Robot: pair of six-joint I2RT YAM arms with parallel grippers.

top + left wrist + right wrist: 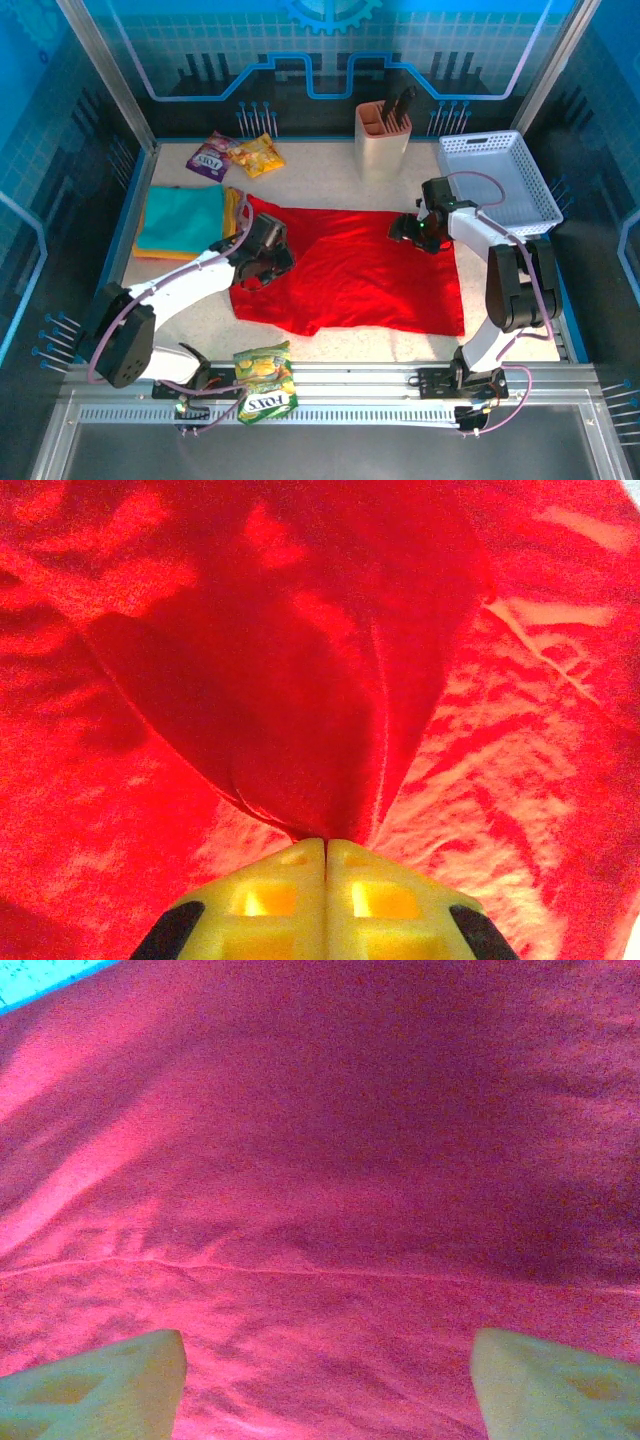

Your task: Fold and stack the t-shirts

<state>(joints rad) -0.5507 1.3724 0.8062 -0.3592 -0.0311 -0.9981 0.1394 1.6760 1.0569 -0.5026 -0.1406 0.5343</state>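
Note:
A large red t-shirt lies spread over the middle of the table. My left gripper sits at its left edge, jaws shut on a pinched fold of the red cloth. Over the shirt's upper right part hovers my right gripper, its fingers wide apart above the red cloth with nothing between them. Folded teal and orange-yellow t-shirts lie stacked at the left, the teal one on top.
A white basket stands at the back right, a beige knife block at the back centre. Snack packets lie at the back left, and more packets rest on the front rail.

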